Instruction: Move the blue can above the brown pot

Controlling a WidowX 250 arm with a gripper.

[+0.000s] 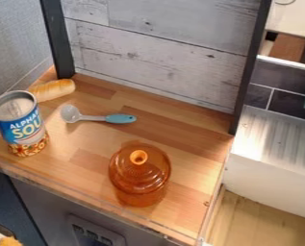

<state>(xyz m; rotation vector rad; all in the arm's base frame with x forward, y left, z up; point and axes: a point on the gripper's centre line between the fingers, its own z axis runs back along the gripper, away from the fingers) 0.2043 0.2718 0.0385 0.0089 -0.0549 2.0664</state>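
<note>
The blue can (21, 126), with a silvery rim and orange-red artwork near its base, stands upright at the left of the wooden counter (186, 139). To its right and nearer the counter's front edge sits the brown pot (140, 178), see-through amber with a domed lid and a round orange knob. Bare wood separates can and pot.
Behind the can lies a bread roll (54, 90). A spoon (119, 118) with a pale bowl and teal handle rests behind the pot. A plank-patterned back panel (161, 43) with black posts bounds the counter, and a white ribbed unit (273, 158) stands at right.
</note>
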